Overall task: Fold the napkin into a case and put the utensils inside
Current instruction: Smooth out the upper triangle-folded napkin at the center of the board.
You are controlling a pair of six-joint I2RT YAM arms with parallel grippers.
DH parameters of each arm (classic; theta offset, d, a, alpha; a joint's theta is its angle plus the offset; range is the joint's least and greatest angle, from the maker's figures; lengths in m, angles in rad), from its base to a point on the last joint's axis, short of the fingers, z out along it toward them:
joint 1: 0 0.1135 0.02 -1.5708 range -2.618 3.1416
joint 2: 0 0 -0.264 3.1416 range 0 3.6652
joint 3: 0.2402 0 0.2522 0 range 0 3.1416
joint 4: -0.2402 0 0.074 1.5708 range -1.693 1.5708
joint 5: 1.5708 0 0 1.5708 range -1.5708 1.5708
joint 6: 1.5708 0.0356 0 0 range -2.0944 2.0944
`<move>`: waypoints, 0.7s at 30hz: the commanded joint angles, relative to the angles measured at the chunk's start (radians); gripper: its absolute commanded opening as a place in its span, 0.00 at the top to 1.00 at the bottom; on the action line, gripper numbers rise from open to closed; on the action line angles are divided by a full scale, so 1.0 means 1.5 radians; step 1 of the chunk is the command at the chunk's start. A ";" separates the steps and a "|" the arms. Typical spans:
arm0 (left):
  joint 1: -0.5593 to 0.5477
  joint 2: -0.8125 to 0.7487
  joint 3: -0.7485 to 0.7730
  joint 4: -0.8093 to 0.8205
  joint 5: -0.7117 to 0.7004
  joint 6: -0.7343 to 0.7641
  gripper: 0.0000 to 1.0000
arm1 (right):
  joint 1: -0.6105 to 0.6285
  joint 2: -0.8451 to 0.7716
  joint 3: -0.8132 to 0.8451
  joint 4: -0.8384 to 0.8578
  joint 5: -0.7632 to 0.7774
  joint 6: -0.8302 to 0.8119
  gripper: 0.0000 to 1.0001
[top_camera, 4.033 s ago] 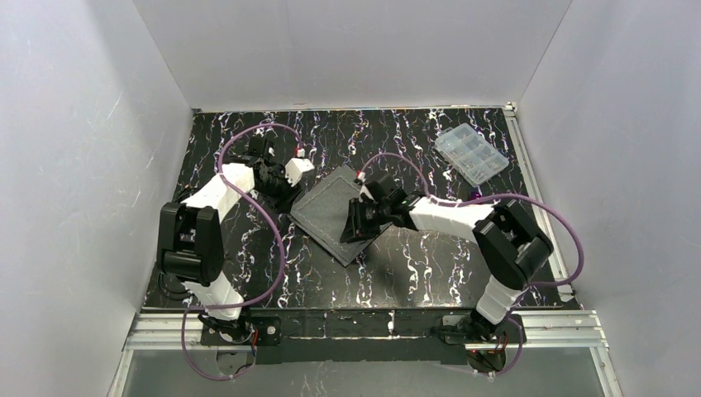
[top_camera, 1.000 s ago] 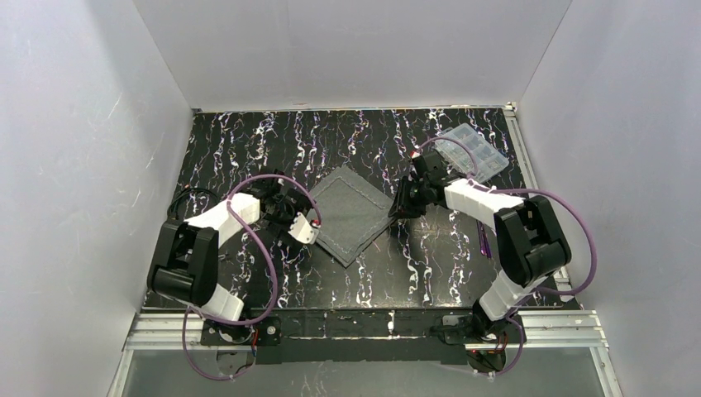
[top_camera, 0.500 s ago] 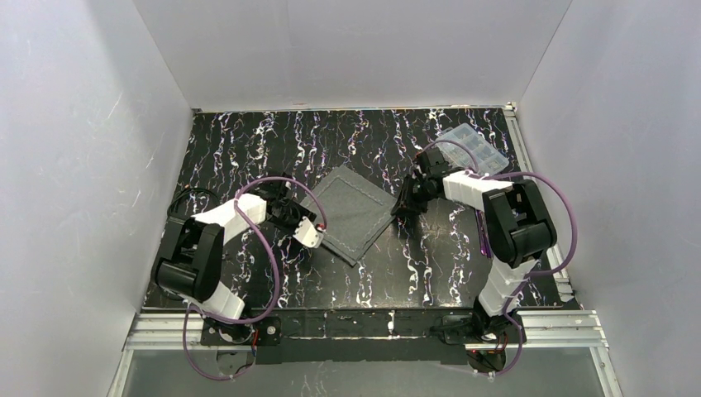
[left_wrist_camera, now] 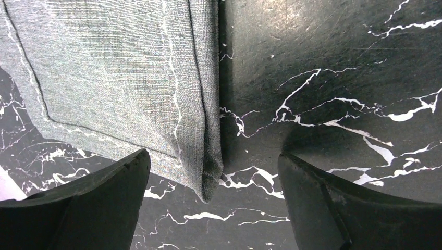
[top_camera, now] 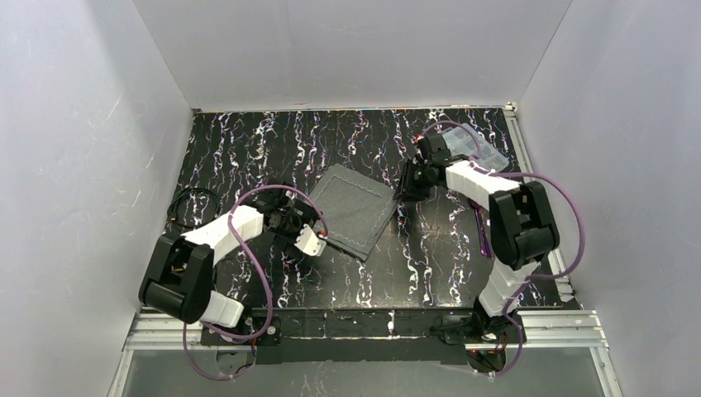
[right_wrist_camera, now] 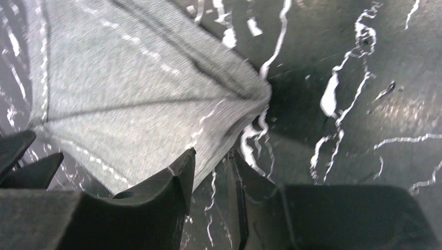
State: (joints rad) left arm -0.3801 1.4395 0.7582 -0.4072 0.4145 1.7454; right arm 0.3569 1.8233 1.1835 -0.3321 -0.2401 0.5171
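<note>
Squaring up for a fold, by my reading; the cloth is not yet shaped to take anything.

Left: left gripper (left_wrist_camera: pixel 212 162) sits low over the table (top_camera: pixel 248 149), released, fingers spread wide and holding nothing. The near-left corner of the napkin (top_camera: pixel 354 211) lies between them, untouched. The wrist view shows that edge doubled, one layer on another.

Centre: the napkin lies flat, set like a diamond between the two arms.

Right: right gripper (right_wrist_camera: pixel 211 156) is at the napkin's right corner, fingers almost together with a thin gap. The cloth edge runs just at the tips, and nothing is plainly pinched.

Further right: a thin purple streak beside the right arm is probably the utensils (top_camera: pixel 482 238), well apart from the napkin. A clear plastic box (top_camera: pixel 484 149) sits far right, partly behind the arm.

Notes for the step, as I judge it:
- Left fingers should drop straight down and catch both layers at the corner. Taking only the top one would peel the fold open.
- The right should get a firm bite on its corner before either arm lifts.
- Lift low, carry both corners together, and lay stitched edge on stitched edge.
- Press the crease before letting go.
</note>
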 commanded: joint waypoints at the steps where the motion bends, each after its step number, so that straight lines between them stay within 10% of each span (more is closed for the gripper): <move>1: 0.000 -0.043 -0.015 -0.008 0.030 -0.016 0.08 | 0.048 -0.123 -0.003 -0.020 0.034 -0.056 0.58; 17: 0.125 -0.050 -0.066 0.108 0.107 0.034 0.05 | 0.381 -0.345 -0.249 0.143 0.240 -0.285 0.24; 21: 0.179 -0.076 -0.058 0.127 0.145 -0.037 0.02 | 0.457 -0.344 -0.266 0.170 0.294 -0.339 0.02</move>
State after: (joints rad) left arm -0.1730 1.3766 0.6682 -0.2619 0.5194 1.7889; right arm 0.9634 1.3396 0.7860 -0.1978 0.0811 0.1329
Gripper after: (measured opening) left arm 0.982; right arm 0.912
